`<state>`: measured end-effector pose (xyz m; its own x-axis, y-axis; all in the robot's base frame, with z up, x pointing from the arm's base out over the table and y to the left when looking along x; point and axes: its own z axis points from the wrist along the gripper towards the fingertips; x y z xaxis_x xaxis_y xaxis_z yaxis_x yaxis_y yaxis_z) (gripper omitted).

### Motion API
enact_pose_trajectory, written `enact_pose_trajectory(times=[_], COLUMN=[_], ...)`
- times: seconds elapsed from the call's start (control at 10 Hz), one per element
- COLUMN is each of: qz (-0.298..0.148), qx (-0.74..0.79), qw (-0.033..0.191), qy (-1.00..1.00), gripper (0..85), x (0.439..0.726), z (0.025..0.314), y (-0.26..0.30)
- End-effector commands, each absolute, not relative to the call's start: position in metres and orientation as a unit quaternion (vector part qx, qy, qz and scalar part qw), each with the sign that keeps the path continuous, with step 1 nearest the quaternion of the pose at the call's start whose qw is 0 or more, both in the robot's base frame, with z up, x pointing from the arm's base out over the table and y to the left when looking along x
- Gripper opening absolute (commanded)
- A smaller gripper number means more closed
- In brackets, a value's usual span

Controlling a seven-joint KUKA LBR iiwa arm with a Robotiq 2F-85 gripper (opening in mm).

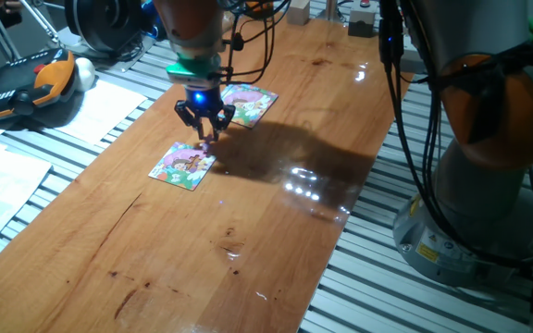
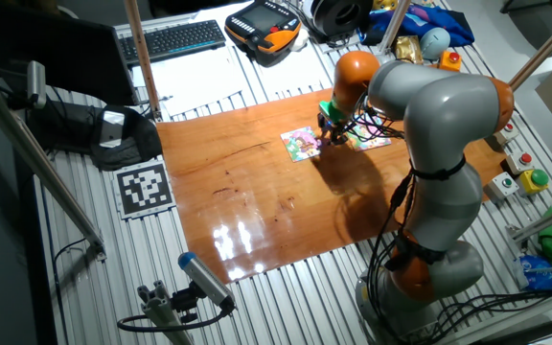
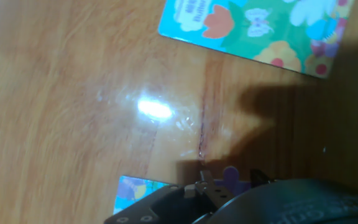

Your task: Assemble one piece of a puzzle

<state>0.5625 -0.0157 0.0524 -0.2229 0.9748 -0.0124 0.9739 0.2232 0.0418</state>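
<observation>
On the wooden table point(image 1: 276, 185) in one fixed view, the gripper point(image 1: 205, 131) hangs right over the far corner of the puzzle point(image 1: 183, 166), the little square one with green edges and a pink figure. A tiny purple bit shows at the fingertips, so that looks like the piece point(image 1: 206, 143), pinched just above the puzzle's corner. Whether it touches the puzzle, can't tell. Just behind the gripper sits a second square puzzle point(image 1: 249, 102), a bit bigger.

From the other fixed view, the arm point(image 2: 439, 115) bends down over the table and the gripper point(image 2: 331, 129) sits between the puzzle point(image 2: 302, 144) and the second square puzzle point(image 2: 374, 141). Way too small here to read the jaws.

Hand view is blurry, but the purple piece point(image 3: 232, 177) pokes out at the bottom edge, clamped in the fingers. A green flowery puzzle point(image 3: 253, 28) fills the top, and a corner of another one peeks in bottom left.
</observation>
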Motion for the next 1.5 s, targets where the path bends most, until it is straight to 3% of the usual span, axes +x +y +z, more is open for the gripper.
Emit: enact_pose_trajectory(times=[0.0, 1.4], qz=[0.010, 0.033], qx=[0.700, 0.727], qw=[0.017, 0.013], qy=[0.714, 0.686], gripper=[0.0, 0.0], x=[0.562, 0.571], z=[0.052, 0.035], y=[-0.014, 0.021])
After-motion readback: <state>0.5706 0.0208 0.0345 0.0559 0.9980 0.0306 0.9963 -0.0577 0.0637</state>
